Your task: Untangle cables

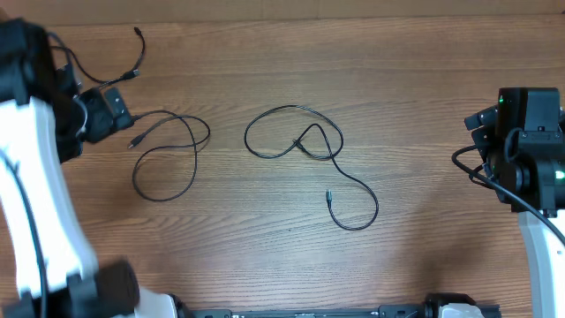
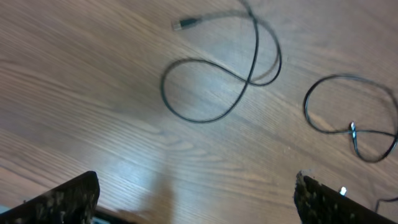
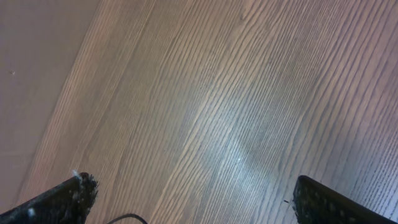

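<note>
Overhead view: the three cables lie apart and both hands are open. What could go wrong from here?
1. The middle cable crosses itself in a small loop. Pulling on one end could cinch that into a knot.
2. The far-left cable lies right beside the left arm, near the open left hand. A careless move could drag it onto the left cable and tangle them.
</note>
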Available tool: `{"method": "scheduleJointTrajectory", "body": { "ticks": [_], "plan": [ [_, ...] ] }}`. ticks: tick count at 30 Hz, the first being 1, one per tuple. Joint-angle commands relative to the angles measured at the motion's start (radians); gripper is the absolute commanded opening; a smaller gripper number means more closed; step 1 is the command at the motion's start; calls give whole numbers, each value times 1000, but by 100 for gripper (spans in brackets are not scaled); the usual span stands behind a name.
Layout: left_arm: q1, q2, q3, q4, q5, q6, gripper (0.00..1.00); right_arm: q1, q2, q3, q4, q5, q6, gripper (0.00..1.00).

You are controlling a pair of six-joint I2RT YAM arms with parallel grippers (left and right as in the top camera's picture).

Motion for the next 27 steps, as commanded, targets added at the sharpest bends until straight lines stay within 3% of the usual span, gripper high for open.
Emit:
{"method": "scheduleJointTrajectory", "body": {
  "ticks": [1,8,13,17,21,25,27],
  "plan": [
    [6,-76,-120,52,-71,13,99,-3,-3,7,5,14,-3,100],
    [5,-45,-396,307,-100,10,99,-3,-3,7,5,14,-3,100],
    [5,35,-568,523,-238,26,96,-3,-3,7,5,14,-3,100],
    [5,118,-622,609,-328,38,96,-3,-3,7,5,14,-3,100],
    [5,208,-623,613,-257,119,93,-3,-3,7,5,14,-3,100],
    [5,277,-623,623,-58,309,93,-3,-3,7,5,14,-3,100],
    [5,298,-623,637,-59,320,93,-3,-3,7,5,14,-3,100]
  ]
}}
